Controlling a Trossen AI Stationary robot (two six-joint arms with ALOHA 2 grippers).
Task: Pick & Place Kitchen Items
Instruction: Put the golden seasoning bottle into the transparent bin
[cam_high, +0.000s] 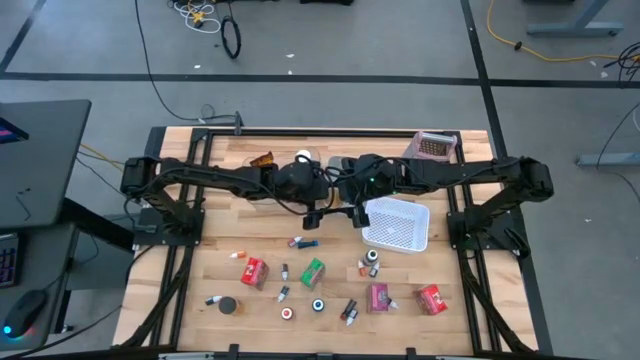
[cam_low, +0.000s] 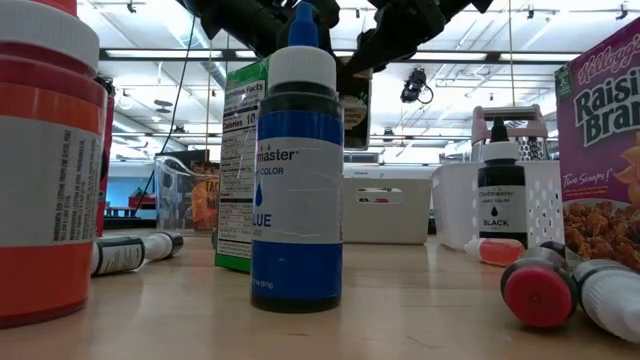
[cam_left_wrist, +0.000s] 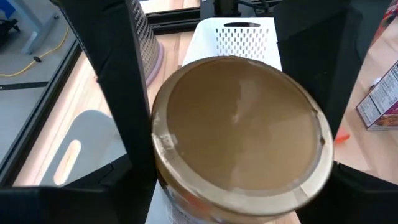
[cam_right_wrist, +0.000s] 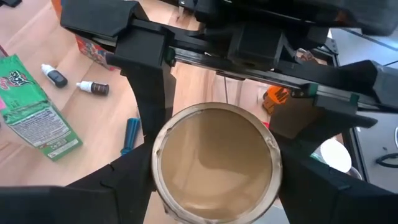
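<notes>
We're over the middle of the table (cam_high: 200, 300) and both arms have met there. The left gripper (cam_high: 314, 218) reaches in from 9 o'clock, the right gripper (cam_high: 356, 214) from 3 o'clock, and they are almost nose to nose.

Between them is the short jar (cam_left_wrist: 239, 130) with its tan lid facing the left wrist camera. The left fingers (cam_left_wrist: 124, 93) are spread wide and pressed against its sides. From the right wrist we see the same jar (cam_right_wrist: 214, 158). The right arm's own fingers (cam_right_wrist: 118, 186) are clamped on it low down, while the other arm's fingers flank it from the far side. So two grips share one jar, held up off the wood.

Just at 3 o'clock of the jar sits the white perforated bin (cam_high: 398, 225). At about 1 o'clock, by the table's far edge, is a pinkish-grey box grater (cam_high: 433, 146).

The rest of the kitchen items lie scattered toward 6 o'clock: a green box (cam_high: 313, 272), a red box (cam_high: 254, 271) at 7, a pink box (cam_high: 378, 297) and another red one (cam_high: 432, 299) at 5. Small bottles lie among them. Down at table height a blue-capped bottle (cam_low: 296, 170) stands upright, close to the lens.
</notes>
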